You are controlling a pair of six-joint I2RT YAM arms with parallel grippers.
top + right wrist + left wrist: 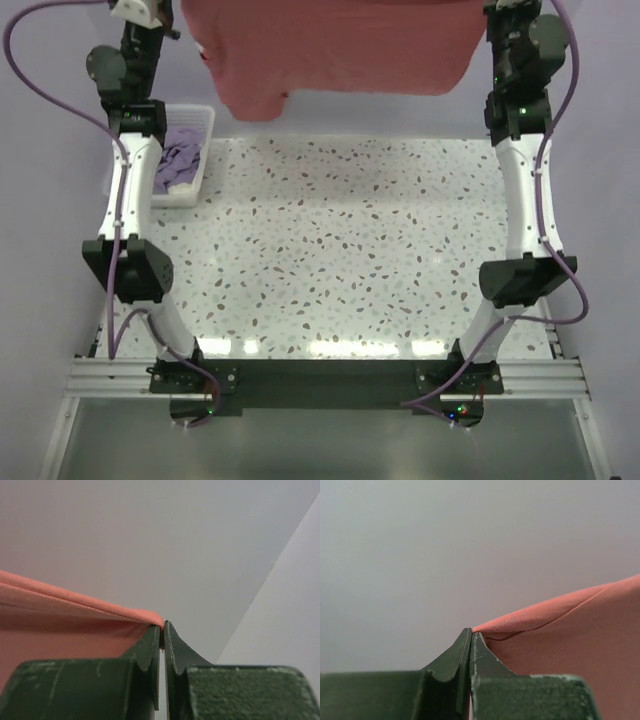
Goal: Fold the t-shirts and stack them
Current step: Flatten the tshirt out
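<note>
The coral-red t-shirt [340, 50] hangs spread out in the air at the far edge of the table, held up between both arms. My left gripper [471, 632] is shut on the shirt's edge [570, 630], which runs off to the right in the left wrist view. My right gripper [162, 626] is shut on the other edge [60, 620], which runs off to the left in the right wrist view. In the top view both grippers sit at the very top, mostly cut off. The lavender-purple t-shirt [182, 160] lies crumpled in the white basket [206, 120] at the far left.
The speckled tabletop [330, 250] lies below the hanging shirt. The basket stands beside the left arm [125, 200]. The right arm [525, 190] rises along the table's right side. A dark mounting rail [320, 375] runs along the near edge.
</note>
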